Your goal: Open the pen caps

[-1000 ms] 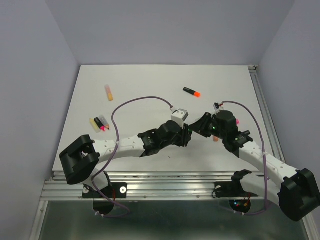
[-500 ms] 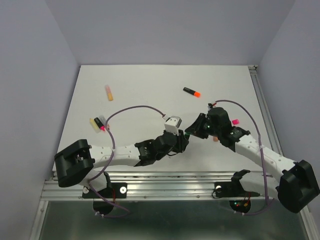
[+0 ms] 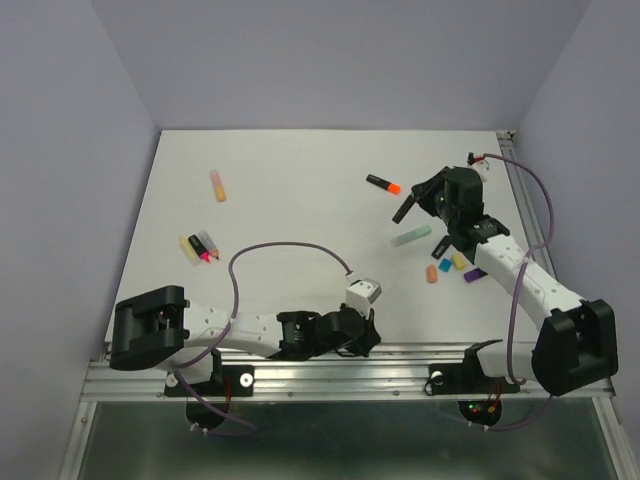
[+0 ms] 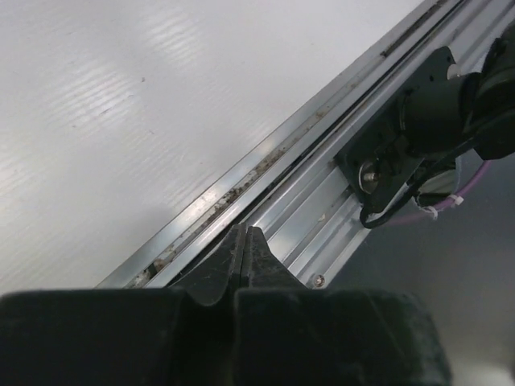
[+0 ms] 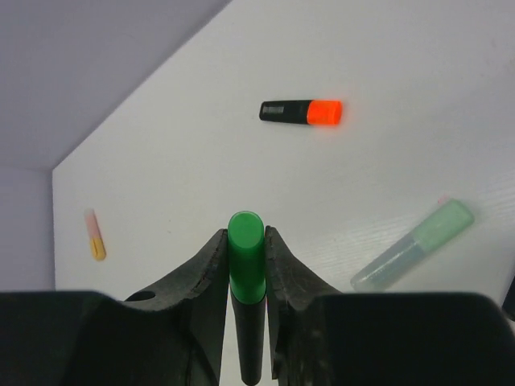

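My right gripper [image 5: 245, 233] is shut on a black highlighter, its fingers pinching the green pen cap [image 5: 246, 265], which sticks out past the tips. In the top view that gripper [image 3: 413, 190] hovers over the table's far right. A black highlighter with an orange cap [image 3: 383, 184] [image 5: 302, 112] lies just beyond it. A pastel green highlighter [image 3: 411, 238] [image 5: 414, 244] lies just on its near side. My left gripper [image 4: 244, 233] is shut with nothing in it, low over the front rail [image 4: 265, 173], and sits at the near edge [image 3: 370, 340] in the top view.
Several small loose caps [image 3: 450, 262] lie by the right forearm. A pastel orange highlighter [image 3: 217, 185] [image 5: 96, 235] lies at the far left. A small cluster of highlighters [image 3: 198, 247] lies at mid left. The right arm's base [image 4: 418, 129] is on the rail.
The two grippers have parted from the middle. The left arm drew back to the near edge and shut. The right arm swung far right with the green-capped highlighter. The pastel green highlighter now shows on the table.
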Motion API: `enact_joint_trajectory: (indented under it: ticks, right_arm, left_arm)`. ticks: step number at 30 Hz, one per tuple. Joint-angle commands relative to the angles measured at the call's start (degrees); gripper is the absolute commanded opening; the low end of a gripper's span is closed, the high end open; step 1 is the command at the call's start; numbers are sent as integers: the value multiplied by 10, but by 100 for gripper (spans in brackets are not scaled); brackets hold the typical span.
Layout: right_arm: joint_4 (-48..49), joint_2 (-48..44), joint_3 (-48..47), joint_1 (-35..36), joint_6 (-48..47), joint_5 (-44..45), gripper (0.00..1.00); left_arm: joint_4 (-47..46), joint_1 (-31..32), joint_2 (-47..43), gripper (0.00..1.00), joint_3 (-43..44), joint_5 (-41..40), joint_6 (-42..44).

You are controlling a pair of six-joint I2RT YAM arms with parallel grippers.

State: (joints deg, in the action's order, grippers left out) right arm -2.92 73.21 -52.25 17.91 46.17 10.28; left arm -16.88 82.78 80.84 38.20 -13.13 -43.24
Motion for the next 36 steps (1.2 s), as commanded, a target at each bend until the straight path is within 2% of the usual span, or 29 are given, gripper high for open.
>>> enact_joint_trajectory:
  ticks: [1, 4, 8, 9, 11, 12, 13, 14, 15, 19, 22, 23, 26, 29, 36]
  right_arm:
    - [84, -26, -9, -7, -31, -52, 1]
    - [107, -49, 14, -8, -53, -100, 1]
    - [135, -94, 56, -7, -69, -205, 1]
    - [140, -114, 78, -7, -69, -220, 1]
    - [146, -137, 95, -7, -65, -236, 1]
    - [148, -146, 101, -7, -65, -241, 1]
    - [150, -166, 115, -7, -69, -250, 1]
    - [146, -175, 122, -7, -65, -258, 1]
    - [148, -184, 129, -8, -63, -270, 1]
    - [156, -214, 165, -7, -39, -322, 1]
    - [223, -227, 207, -7, 16, -400, 1]
    - [238, -227, 212, -8, 29, -441, 1]
    - [291, -219, 233, -7, 72, -492, 1]
    - [354, -220, 254, -6, 117, -510, 1]
    - [359, -229, 261, -6, 146, -517, 1]
  left_arm:
    - [43, -11, -20, 0, 14, -21, -23]
    - [55, -34, -26, 0, 36, -2, -1]
    - [62, -80, -26, 22, 84, 29, 38]
    - [62, -99, -28, 38, 89, 35, 44]
    - [59, -113, -31, 53, 101, 55, 61]
    - [57, -122, -38, 70, 104, 62, 67]
    - [47, -133, -42, 80, 105, 80, 74]
    - [40, -140, -52, 85, 101, 88, 83]
    - [31, -145, -58, 98, 99, 98, 89]
    - [-4, -176, -79, 99, 87, 128, 108]
    - [-62, -209, -90, 99, 72, 208, 119]
    - [-73, -219, -96, 99, 71, 221, 120]
    - [-101, -221, -98, 99, 73, 245, 131]
    - [-104, -221, -91, 99, 84, 241, 137]
    - [-108, -224, -75, 99, 95, 236, 134]
